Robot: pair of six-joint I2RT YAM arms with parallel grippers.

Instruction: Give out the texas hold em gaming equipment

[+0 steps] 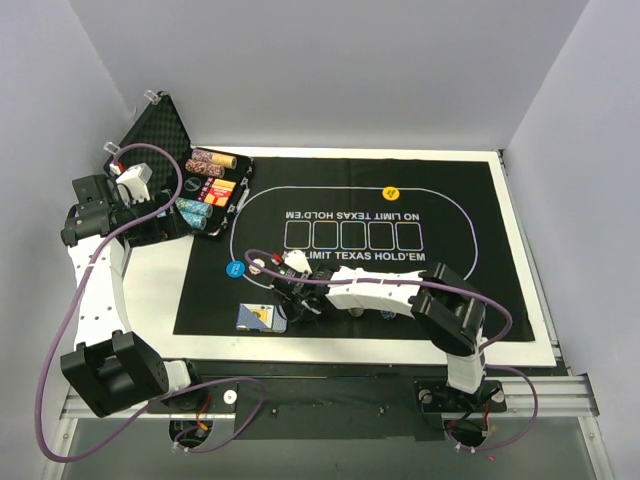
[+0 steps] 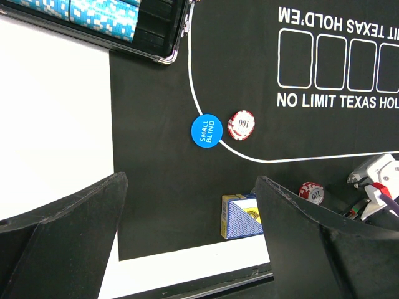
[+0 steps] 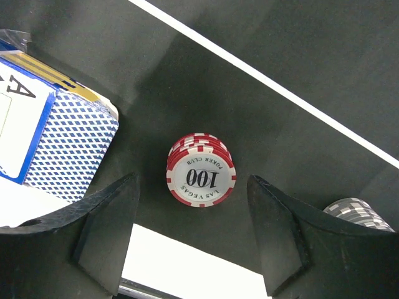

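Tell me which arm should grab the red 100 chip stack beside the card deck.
Right. Its open fingers flank the red chip stack without touching it. The left arm hovers up by the case, far from it.

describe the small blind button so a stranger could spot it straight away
Find the black felt mat and follow its white oval to the left-hand curve. The small blind button lies on that line beside a red 100 chip; it alone is solid blue, lettered SMALL BLIND.
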